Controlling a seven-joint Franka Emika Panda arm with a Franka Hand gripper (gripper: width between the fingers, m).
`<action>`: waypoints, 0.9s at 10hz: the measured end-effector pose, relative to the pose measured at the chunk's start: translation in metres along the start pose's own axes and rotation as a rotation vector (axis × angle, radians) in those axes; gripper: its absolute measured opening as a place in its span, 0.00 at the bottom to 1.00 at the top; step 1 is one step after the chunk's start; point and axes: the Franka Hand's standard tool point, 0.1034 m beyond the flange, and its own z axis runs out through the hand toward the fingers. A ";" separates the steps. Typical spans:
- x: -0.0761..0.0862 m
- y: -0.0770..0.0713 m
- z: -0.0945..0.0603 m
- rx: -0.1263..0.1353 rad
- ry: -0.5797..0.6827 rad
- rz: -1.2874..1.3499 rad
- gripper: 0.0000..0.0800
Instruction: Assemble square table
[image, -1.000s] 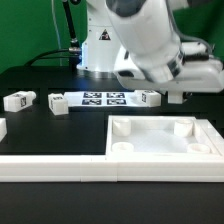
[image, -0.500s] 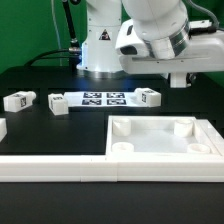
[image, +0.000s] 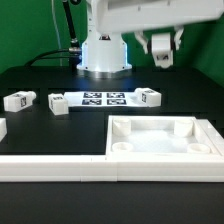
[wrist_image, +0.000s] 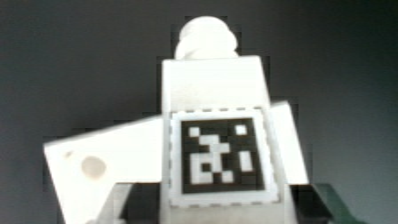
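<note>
Raised since a second ago: gripper (image: 161, 55) now hangs high, well clear of the top (image: 150, 121), fingers (wrist_image: 139, 205) clamped on a tagged leg (wrist_image: 217, 120).

Legible words, brand names, numbers: none.
Signs: black-and-white square tags, patterns not decipherable, and a triangular warning sticker on the robot's base.
- Row of tags on the marker board (image: 103, 98).
- One tag on the near leg (image: 149, 96), just beside the marker board's end at the exterior view's right.
- One tag on the opposite leg (image: 58, 104), at the marker board's other end.
- One large tag (wrist_image: 222, 150) on the gripped leg (wrist_image: 214, 85), between the fingers of the claw (wrist_image: 222, 203).
</note>
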 end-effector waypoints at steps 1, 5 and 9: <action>0.004 -0.001 0.006 0.004 0.092 -0.002 0.36; 0.042 0.004 -0.002 -0.016 0.401 -0.131 0.36; 0.056 -0.043 -0.010 -0.002 0.686 -0.193 0.36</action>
